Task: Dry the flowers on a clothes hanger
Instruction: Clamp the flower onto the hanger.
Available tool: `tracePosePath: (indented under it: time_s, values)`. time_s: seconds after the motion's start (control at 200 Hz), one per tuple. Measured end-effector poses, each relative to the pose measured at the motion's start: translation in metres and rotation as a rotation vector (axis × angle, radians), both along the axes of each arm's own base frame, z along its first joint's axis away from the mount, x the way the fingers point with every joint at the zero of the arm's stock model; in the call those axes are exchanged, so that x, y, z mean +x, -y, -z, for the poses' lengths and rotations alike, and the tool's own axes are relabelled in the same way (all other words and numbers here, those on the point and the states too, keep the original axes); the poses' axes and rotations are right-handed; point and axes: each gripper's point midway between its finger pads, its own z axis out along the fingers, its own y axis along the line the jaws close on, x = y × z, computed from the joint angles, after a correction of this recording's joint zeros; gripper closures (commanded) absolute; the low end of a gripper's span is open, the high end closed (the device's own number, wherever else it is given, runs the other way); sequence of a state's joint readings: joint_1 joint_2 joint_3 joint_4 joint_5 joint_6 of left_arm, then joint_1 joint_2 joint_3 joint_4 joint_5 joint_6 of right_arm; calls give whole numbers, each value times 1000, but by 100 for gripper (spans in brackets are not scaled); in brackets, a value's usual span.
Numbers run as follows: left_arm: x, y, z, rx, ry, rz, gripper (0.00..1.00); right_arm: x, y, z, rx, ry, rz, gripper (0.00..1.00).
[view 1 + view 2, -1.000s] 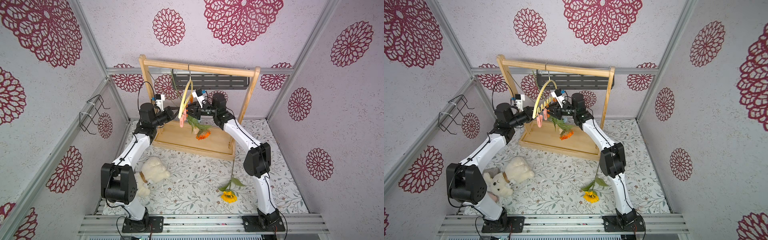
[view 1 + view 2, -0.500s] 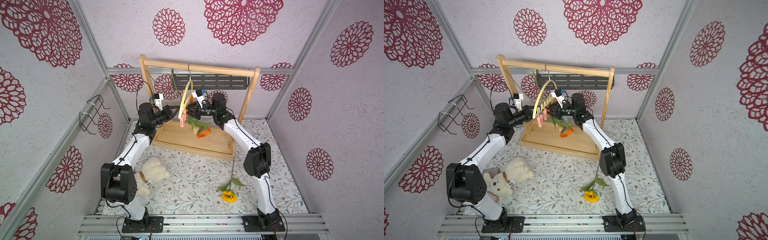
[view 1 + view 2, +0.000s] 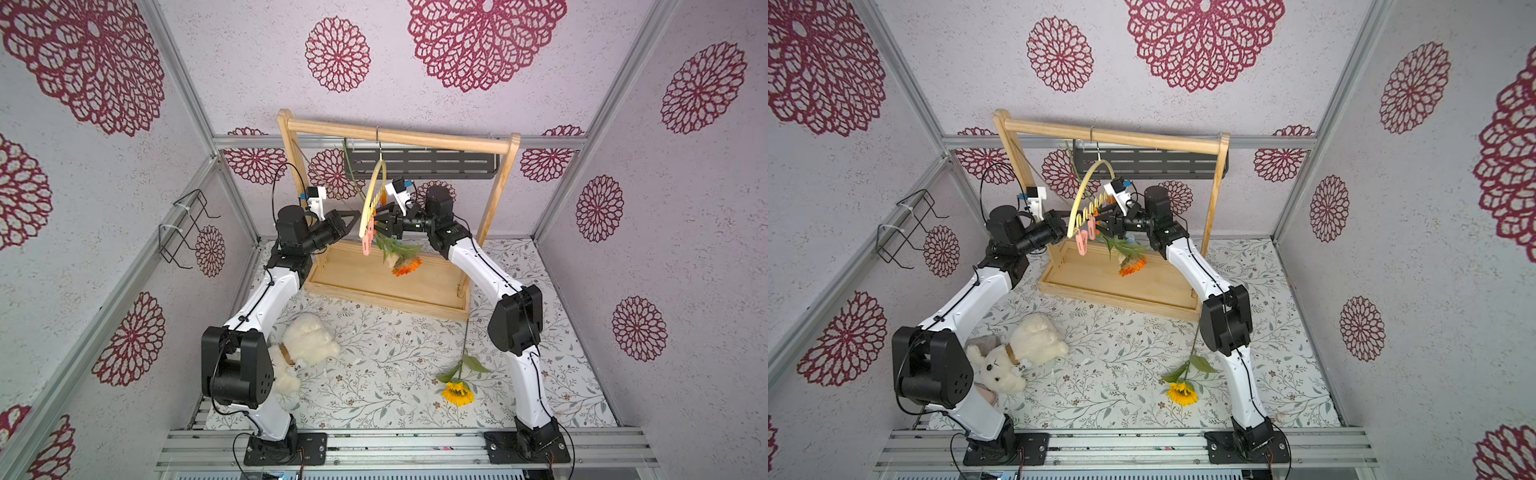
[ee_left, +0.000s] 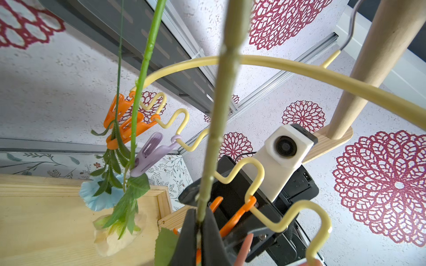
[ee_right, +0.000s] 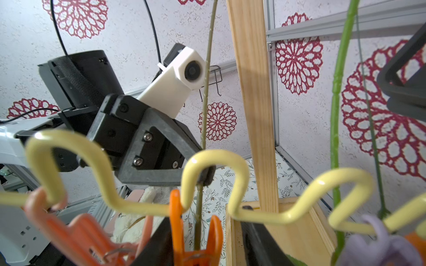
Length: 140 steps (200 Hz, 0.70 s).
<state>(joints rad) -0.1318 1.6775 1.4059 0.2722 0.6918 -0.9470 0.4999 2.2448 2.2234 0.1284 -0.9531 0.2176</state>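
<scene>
Only wrist views show left pincer (image 4: 199, 226) clamping a flower stem (image 4: 219, 115), right pincer (image 5: 204, 243) parted around clothespin (image 5: 176, 214).

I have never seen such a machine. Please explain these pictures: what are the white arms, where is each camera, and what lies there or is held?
These are two robot arms, each ending in a two-finger gripper. Both top views look down on the whole booth. Each wrist view comes from a small camera on one arm, looking along its fingers. A pale-yellow clothes hanger hangs on a wooden rack. On the flowered mat lie a sunflower and a plush bear. The left gripper is shut on the stem of an orange gerbera, which hangs head down. The right gripper has its jaws open on either side of an orange clothespin on the hanger, where that stem passes. A blue carnation and a peach rose already hang from other clothespins.
</scene>
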Motion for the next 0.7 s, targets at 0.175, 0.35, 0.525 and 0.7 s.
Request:
tracePosePath:
  time_s: [0.175, 0.35, 0.525, 0.7]
  values:
    - [0, 0, 0, -4, -4, 2, 100, 2, 1, 2, -6, -4, 10, 45]
    - [0, 0, 0, -5, -6, 2, 93, 4, 3, 6, -19, -12, 20, 40]
    - [0, 0, -1, -12, -9, 3, 82, 7, 5, 10, -41, -15, 43, 38]
    - [0, 0, -3, -18, -2, 3, 74, 13, 10, 14, -58, -13, 73, 32]
